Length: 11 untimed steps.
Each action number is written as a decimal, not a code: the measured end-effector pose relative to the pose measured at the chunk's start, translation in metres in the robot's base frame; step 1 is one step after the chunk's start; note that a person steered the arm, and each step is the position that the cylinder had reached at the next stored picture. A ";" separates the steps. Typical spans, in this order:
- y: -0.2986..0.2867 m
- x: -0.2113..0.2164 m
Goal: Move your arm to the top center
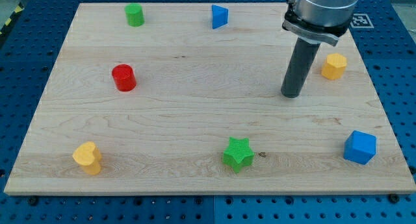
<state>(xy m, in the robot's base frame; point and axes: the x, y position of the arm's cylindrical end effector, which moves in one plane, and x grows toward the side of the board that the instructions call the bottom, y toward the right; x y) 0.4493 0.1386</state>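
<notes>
My tip (291, 95) rests on the wooden board (195, 113) right of centre, below the dark rod. A yellow hexagon block (334, 66) sits to its right, a short gap away. A blue triangle block (220, 17) lies near the top centre, up and left of the tip. A green cylinder (134, 15) is at the top left. A red cylinder (123, 78) is at the left. A yellow heart (88, 158) is at the bottom left. A green star (238, 154) is at the bottom centre. A blue cube (359, 147) is at the bottom right.
The board lies on a blue perforated table (396, 87). A white marker tag (359, 20) sits past the board's top right corner. The arm's grey body (318, 10) hangs over the top right of the board.
</notes>
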 end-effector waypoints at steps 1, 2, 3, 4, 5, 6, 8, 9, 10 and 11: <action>-0.008 -0.009; -0.017 -0.020; -0.020 -0.032; -0.020 -0.042; -0.020 -0.049; -0.022 -0.050; -0.062 -0.066; -0.065 -0.095; -0.065 -0.121; -0.065 -0.129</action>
